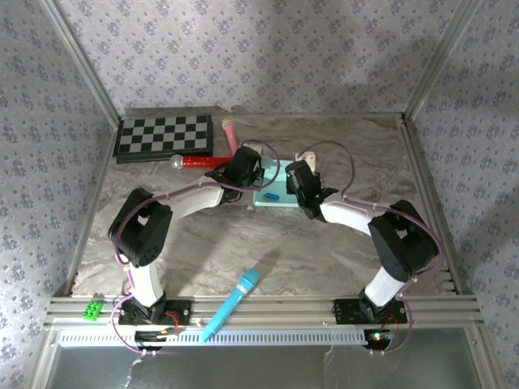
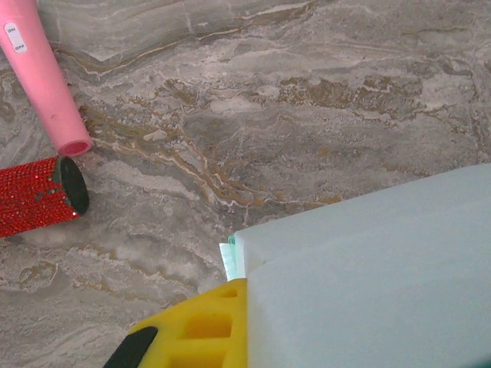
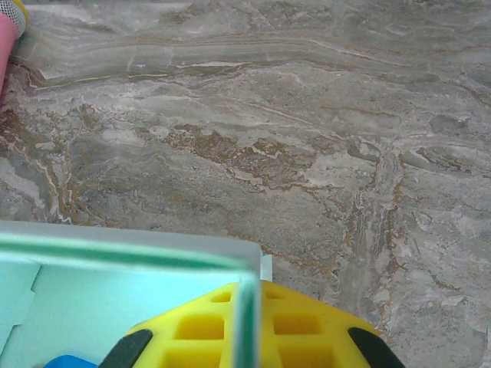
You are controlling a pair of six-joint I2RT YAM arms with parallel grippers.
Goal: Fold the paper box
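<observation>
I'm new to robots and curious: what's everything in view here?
box: 1, pale mint, mid-table
chessboard: 1, black-and-white, far left
red mic: 1, red, beside chessboard
pink mic: 1, pink, beside red mic
blue mic: 1, blue, near edge
green block: 1, green, near-left rail
table: 1, grey marble, under everything
left gripper: 1, black-and-yellow, shut on box
right gripper: 1, black-and-yellow, shut on box

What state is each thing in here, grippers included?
pale mint-blue card paper box: partly folded, walls raised, top open.
left gripper: shut on the box's edge.
right gripper: shut on a box wall.
red glitter microphone: lying on its side.
pink plastic cylinder: lying down, beside the red one.
bright blue stick microphone: lying flat near the arms.
black-and-white checkered board: lying flat, far left corner.
</observation>
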